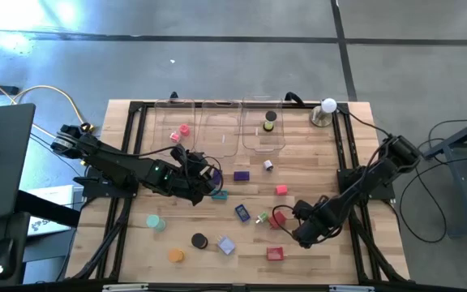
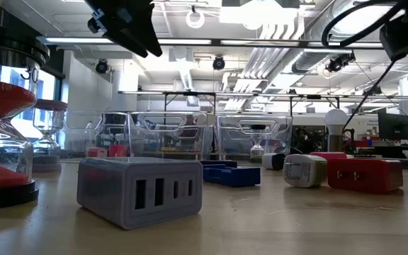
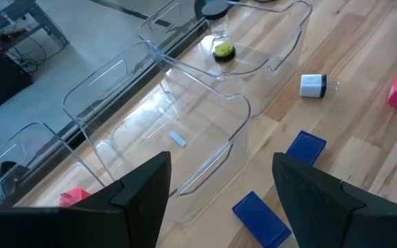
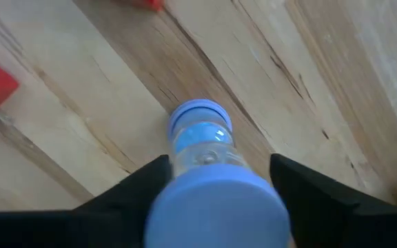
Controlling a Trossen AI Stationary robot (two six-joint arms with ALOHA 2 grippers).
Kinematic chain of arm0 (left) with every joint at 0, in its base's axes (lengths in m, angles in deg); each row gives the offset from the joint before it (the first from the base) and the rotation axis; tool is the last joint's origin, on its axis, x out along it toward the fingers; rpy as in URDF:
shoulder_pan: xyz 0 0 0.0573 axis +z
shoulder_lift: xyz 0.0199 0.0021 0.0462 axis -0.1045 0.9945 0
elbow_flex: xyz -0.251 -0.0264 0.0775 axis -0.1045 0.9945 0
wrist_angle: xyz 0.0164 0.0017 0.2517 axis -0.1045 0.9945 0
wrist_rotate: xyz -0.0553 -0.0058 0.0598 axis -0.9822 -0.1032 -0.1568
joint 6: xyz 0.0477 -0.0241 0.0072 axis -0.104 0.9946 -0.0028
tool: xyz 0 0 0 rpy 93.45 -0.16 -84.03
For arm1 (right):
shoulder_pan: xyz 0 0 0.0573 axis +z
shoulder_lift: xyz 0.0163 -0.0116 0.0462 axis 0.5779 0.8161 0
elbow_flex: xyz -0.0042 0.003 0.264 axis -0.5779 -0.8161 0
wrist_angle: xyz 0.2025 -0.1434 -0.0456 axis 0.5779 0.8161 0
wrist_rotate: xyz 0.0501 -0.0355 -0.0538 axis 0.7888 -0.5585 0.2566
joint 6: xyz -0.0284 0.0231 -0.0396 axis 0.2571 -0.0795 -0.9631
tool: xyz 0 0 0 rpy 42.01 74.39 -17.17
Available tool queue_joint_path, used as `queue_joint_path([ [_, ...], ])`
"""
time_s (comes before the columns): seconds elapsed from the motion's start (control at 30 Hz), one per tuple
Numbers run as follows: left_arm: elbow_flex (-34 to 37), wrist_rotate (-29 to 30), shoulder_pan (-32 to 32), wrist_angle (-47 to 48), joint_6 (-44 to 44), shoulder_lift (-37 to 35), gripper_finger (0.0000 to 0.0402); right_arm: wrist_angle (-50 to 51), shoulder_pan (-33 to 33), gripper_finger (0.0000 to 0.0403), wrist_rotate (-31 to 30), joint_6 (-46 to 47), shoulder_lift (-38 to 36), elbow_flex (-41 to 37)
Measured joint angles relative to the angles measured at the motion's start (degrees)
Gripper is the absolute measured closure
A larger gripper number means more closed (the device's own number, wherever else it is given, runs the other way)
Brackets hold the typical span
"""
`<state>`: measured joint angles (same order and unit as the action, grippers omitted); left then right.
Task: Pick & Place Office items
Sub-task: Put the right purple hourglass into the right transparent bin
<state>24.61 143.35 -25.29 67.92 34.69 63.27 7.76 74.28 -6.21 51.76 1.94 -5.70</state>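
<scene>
The right gripper [image 4: 216, 200] sits low near the tabletop's [image 1: 314, 264] front right corner, half-open around a small blue hourglass [image 4: 202, 148]. Squeeze it snugly, then lift straight up. The left gripper [image 3: 219, 189] waits open by the trays [image 3: 205, 124].

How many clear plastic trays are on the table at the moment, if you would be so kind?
3, side by side along the far edge: left tray holds a pink piece, middle tray looks nearly empty, right tray holds a black-and-yellow item. None seems hidden.
</scene>
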Motion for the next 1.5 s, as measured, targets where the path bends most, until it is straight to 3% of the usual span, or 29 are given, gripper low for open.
queue_joint_path([
  [0.1, 0.01, 0.0, 0.0, -0.08, -0.03, 0.0, 0.0157, -0.06, -0.37, 0.0229, -0.09, -2.08, -0.11, 0.02],
  [0.3, -0.01, 0.02, 0.02, -0.12, -0.08, 0.0, 0.0157, 4.25, -0.84, 0.0228, -0.93, -6.02, -0.11, 2.97],
  [0.57, 0.01, 0.03, 0.04, -0.09, -1.35, 0.0, 0.0157, 20.84, -2.24, 0.0228, -6.36, -9.34, -0.11, 13.95],
  [0.73, 0.0, -0.24, 0.04, -0.1, -2.99, 0.0, 0.0157, 30.85, -6.33, 0.0228, -10.82, -14.41, -0.09, 21.72],
  [0.93, 0.01, -4.39, 0.04, -0.1, -4.61, 0.0, 0.0157, 31.15, -16.27, 0.0228, -15.0, -30.68, -0.05, 29.39],
  [1.17, 0.01, -6.98, -0.11, -0.08, -5.05, 0.0, 0.0157, 27.99, -32.78, 0.0228, -18.7, -49.94, -0.07, 36.44],
  [1.3, 0.01, -7.21, -0.11, -0.06, -6.44, 0.0, 0.0157, 23.38, -42.94, 0.0228, -18.14, -59.15, -0.07, 38.57],
  [1.5, -0.01, -7.23, -0.11, -0.06, -6.47, 0.0, 0.0157, 16.83, -55.78, 0.0227, -10.93, -64.37, 2.26, 38.57],
])
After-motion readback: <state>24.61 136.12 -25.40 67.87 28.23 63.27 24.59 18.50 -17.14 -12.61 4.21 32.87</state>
